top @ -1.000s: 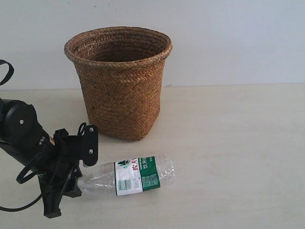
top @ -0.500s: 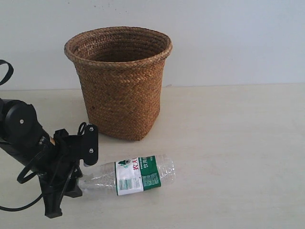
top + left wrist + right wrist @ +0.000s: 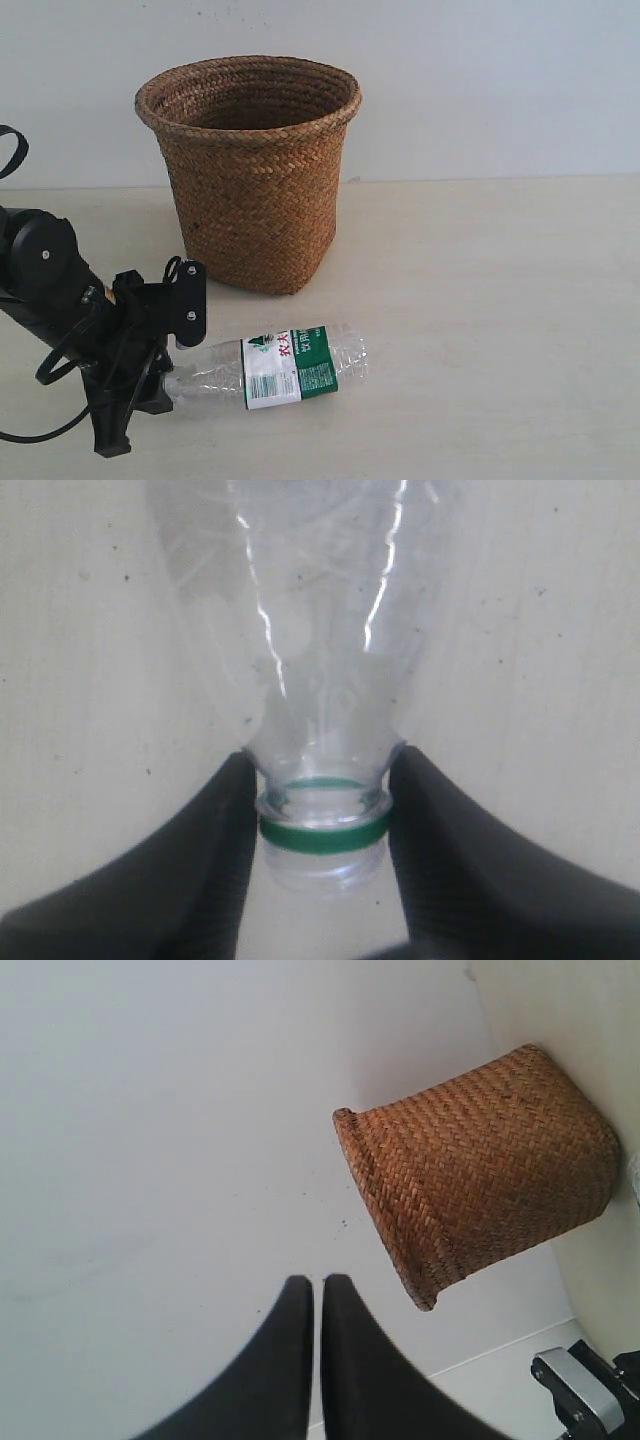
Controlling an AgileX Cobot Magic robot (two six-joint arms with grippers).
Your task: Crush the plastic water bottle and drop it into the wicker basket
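- Bottle (image 3: 275, 365) lies on its side on the table (image 3: 480, 300), near the basket (image 3: 255, 170) but not touching it.
- Left gripper (image 3: 322, 780) grasps the bottle's neck, one finger pressed to each side by the green ring.
- Right gripper (image 3: 317, 1285): fingers clenched together, nothing between them.

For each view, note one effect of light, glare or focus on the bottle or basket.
Exterior view: soft, even light, only a faint shadow under the plastic water bottle. Left wrist view: bright glare streaks run down the bottle's clear shoulder; the left gripper shows as dark shapes. Right wrist view: the wicker basket appears sideways, weave sharp; the right gripper is near-black.
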